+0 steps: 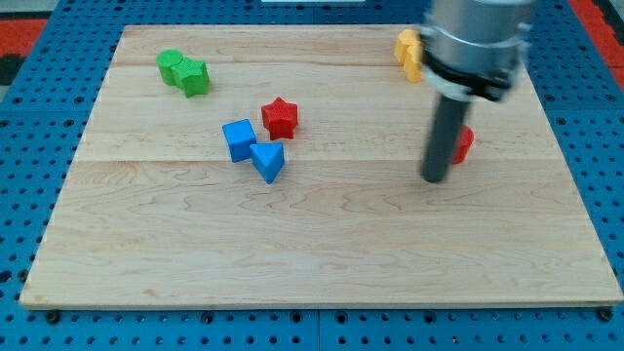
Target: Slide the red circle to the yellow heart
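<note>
Red circle (463, 144) sits at the board's right, mostly hidden behind the rod; only its right edge shows. My tip (434, 178) is down on the board, touching or just beside the circle on its lower-left; it's a bare rod, holds nothing. Yellow heart (409, 53) is at the top, partly hidden by the arm, well apart from the circle.

Risks:
- Contact is off-centre, so a push from here likely sends the circle right, toward the edge, not up.
- Round block may roll off the tip mid-push.
- Heart is occluded, so the shape call and aim are shaky.
</note>
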{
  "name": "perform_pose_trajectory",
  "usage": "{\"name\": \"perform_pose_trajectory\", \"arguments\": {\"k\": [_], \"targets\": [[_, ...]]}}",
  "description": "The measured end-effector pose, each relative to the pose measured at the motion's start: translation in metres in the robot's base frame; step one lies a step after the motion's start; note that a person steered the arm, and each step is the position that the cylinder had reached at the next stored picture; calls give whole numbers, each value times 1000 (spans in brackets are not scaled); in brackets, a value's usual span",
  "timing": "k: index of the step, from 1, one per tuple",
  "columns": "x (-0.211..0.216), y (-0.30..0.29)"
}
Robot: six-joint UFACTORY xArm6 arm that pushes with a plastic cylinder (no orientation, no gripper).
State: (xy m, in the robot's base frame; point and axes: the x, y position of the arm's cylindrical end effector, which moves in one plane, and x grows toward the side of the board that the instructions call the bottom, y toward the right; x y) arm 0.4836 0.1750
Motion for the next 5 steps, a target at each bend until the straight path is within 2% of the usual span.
{"name": "perform_pose_trajectory", "arguments": {"k": [1, 2, 3, 4, 5], "targets": [[-29, 26], [-89, -16], [-25, 11], [-24, -19], [-43, -33]]}}
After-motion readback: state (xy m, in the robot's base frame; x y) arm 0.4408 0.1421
